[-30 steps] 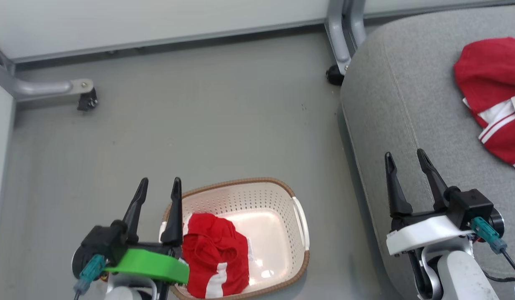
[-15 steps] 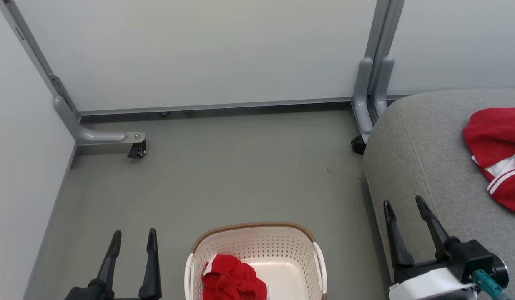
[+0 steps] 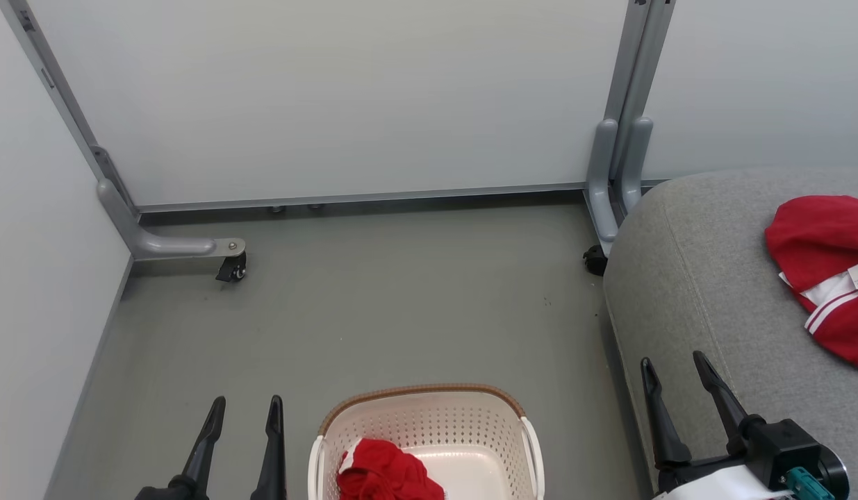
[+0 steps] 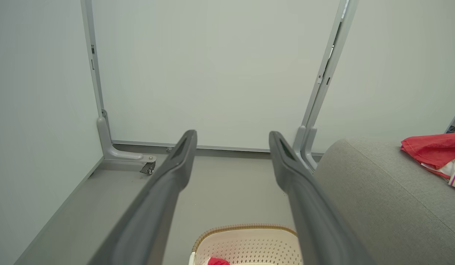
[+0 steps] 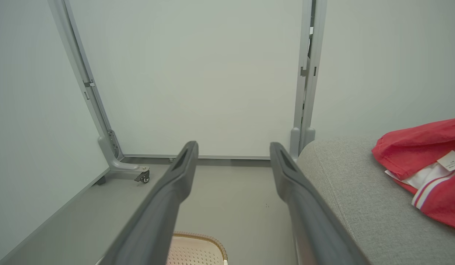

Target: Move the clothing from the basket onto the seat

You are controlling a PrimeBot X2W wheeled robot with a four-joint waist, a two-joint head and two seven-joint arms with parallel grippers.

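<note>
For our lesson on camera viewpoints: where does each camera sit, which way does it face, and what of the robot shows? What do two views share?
Head view: on the head, facing forward and down at basket and seat; left gripper and right gripper show, open.
Left wrist view: left wrist, facing the wall panels along its own fingers.
Right wrist view: likewise, from the right wrist.
All three share the red garment on the seat.

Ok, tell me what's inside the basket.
The basket holds one crumpled red garment toward its left side; the visible bottom beside it is bare. Its near end is out of frame, and anything under the garment is covered.
</note>
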